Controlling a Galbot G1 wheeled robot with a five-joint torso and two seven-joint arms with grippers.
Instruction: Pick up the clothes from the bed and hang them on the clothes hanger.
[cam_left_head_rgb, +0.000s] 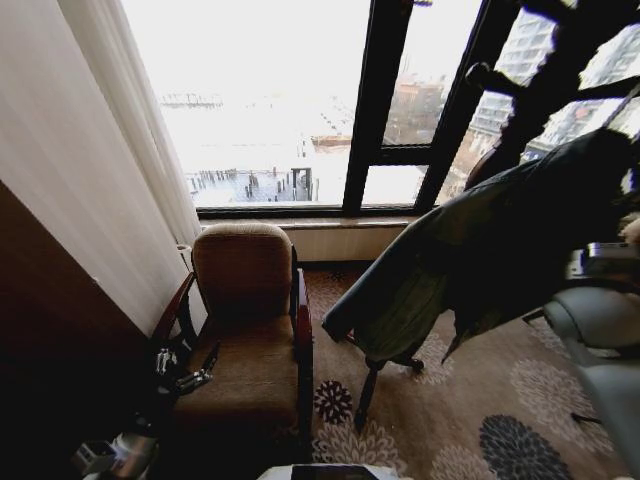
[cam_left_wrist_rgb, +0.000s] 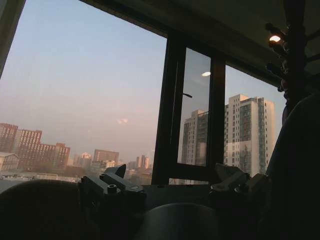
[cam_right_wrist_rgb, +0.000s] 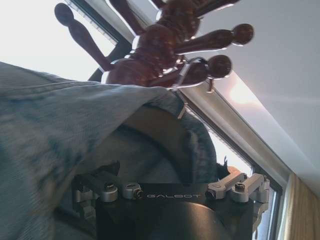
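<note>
- We see the denim jacket (cam_left_head_rgb: 480, 250) draped on the wooden coat stand (cam_right_wrist_rgb: 165, 45), hanging downward, its collar just under the pegs.
- Our right tool (cam_right_wrist_rgb: 170, 192) sits just beneath that collar, jaws wide, the nearer arm.
- Our left tool (cam_left_head_rgb: 185, 375) waits low by the armchair (cam_left_head_rgb: 245, 330), jaws open.

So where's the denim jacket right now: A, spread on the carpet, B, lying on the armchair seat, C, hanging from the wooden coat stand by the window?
C: the denim jacket hangs off the wooden coat stand, beside the armchair, clear of the carpet.
</note>
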